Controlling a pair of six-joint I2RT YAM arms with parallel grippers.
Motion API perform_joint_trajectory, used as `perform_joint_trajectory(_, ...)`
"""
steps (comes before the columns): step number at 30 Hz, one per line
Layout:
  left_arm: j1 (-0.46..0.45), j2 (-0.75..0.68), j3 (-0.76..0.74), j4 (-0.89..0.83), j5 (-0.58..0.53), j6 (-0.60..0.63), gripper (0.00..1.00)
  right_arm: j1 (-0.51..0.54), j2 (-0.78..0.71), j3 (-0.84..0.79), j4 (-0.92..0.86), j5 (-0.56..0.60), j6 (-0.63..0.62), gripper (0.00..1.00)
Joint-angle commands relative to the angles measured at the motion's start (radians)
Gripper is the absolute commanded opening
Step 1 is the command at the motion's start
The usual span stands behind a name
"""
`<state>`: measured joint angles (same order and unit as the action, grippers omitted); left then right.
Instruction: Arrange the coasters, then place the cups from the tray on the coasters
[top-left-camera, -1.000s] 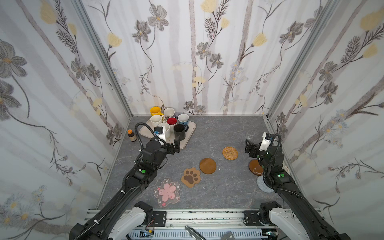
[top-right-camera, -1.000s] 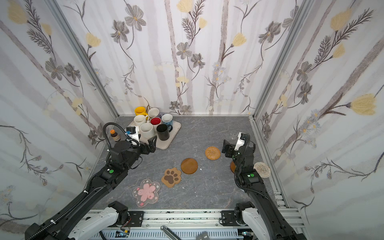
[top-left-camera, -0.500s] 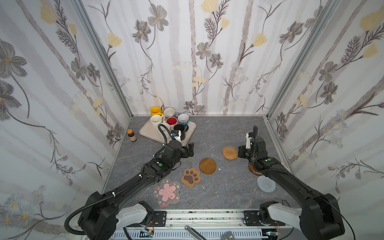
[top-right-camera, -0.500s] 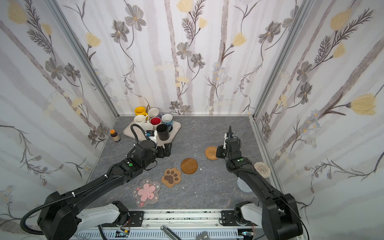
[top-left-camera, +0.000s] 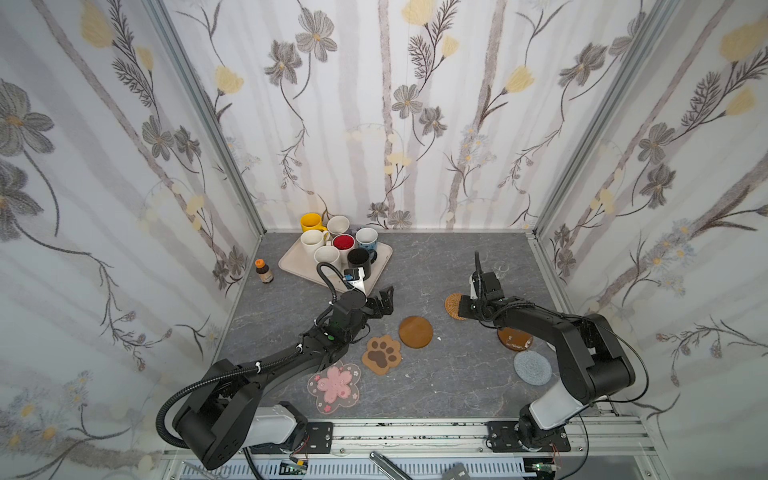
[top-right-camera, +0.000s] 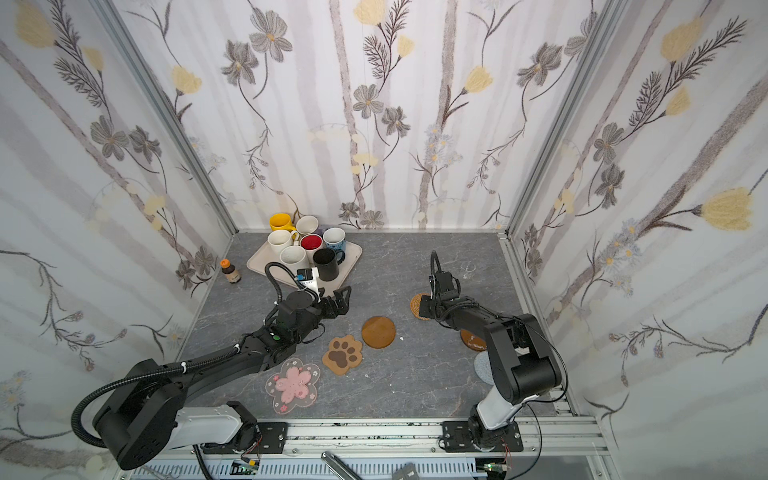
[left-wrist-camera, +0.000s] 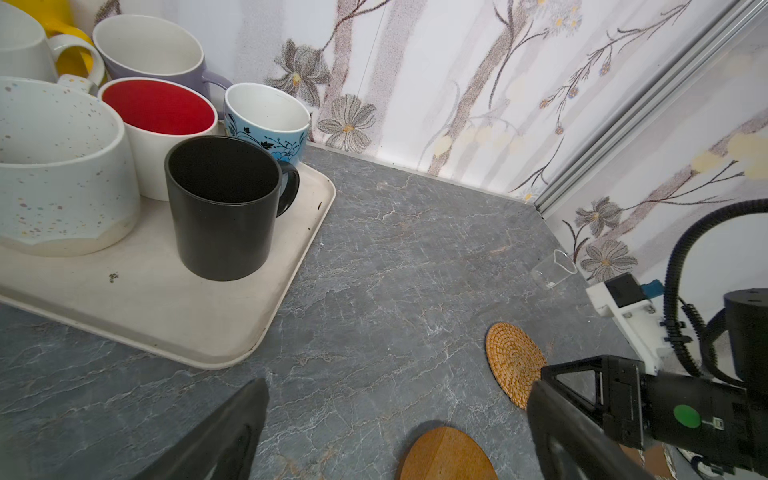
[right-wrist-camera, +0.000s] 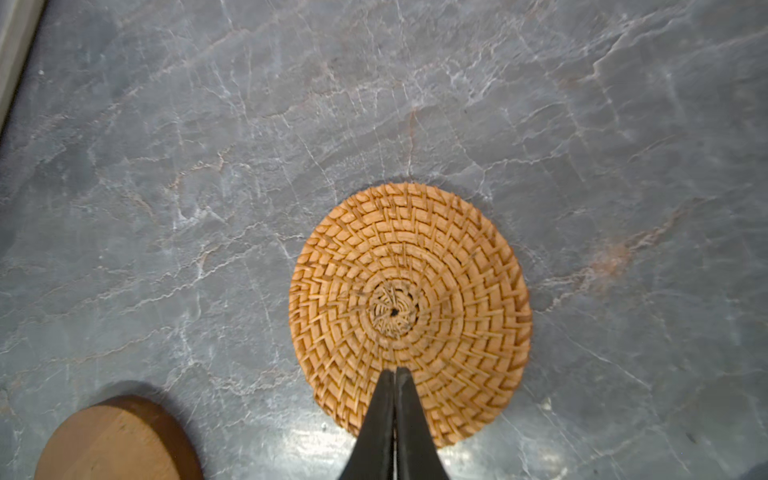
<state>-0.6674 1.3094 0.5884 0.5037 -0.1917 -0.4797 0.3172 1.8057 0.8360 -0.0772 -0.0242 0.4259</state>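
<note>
Nearest the base, the pink blossom coaster (top-left-camera: 334, 384) and the grey-blue knitted coaster (top-left-camera: 532, 368) lie flat and well apart, one on each side. A step further out come the paw-print coaster (top-left-camera: 381, 354), a brown wooden round (top-left-camera: 415, 331) just beside it, and the second wooden round (top-left-camera: 515, 338), partly hidden by the right arm. So I'd call this the arranging stage, with no cup moved yet. Now the action: the right gripper (right-wrist-camera: 395, 370) is clenched, jaws pressed together with nothing between them, tips over the near part of the woven rattan coaster (right-wrist-camera: 409, 291), which lies flat on the grey table. That looks like a press-and-slide rather than a pinch, though actual contact with the weave I can't confirm. To do it well, bear straight down and drag slowly so the mat doesn't spin about that single contact. Steer it into open table with room for a mug, clear of the wooden round. Across the way, the left gripper (top-left-camera: 383, 301) hangs wide open and empty, just off the near corner of the tray (left-wrist-camera: 166, 307). Its best play is probably to wait. All seven cups stand packed close on the tray, the black cup (top-left-camera: 359, 258) nearest that corner.
</note>
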Motion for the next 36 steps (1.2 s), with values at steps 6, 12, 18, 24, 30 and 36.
perform_joint_trajectory(6, -0.004, 0.033, -0.046, 0.171, -0.060, -0.008, 1.00, 0.035, 0.159, 0.137, -0.014, -0.034, 0.010, 0.07)
perform_joint_trajectory(12, -0.003, -0.019, -0.104, 0.187, -0.087, 0.015, 1.00, 0.055, 0.277, 0.295, -0.080, -0.066, 0.009, 0.06)
perform_joint_trajectory(18, 0.001, -0.047, -0.139, 0.216, -0.078, 0.018, 1.00, 0.071, 0.390, 0.484, -0.186, -0.069, -0.008, 0.05)
perform_joint_trajectory(24, 0.006, -0.033, -0.136, 0.223, -0.061, 0.019, 1.00, 0.077, 0.509, 0.692, -0.300, -0.071, -0.033, 0.05)
perform_joint_trajectory(30, 0.017, -0.009, -0.140, 0.235, -0.048, 0.011, 1.00, 0.078, 0.624, 0.887, -0.383, -0.078, -0.050, 0.05)
perform_joint_trajectory(36, 0.051, 0.004, -0.152, 0.252, -0.002, -0.024, 1.00, 0.079, 0.725, 1.075, -0.527, -0.090, -0.082, 0.05)
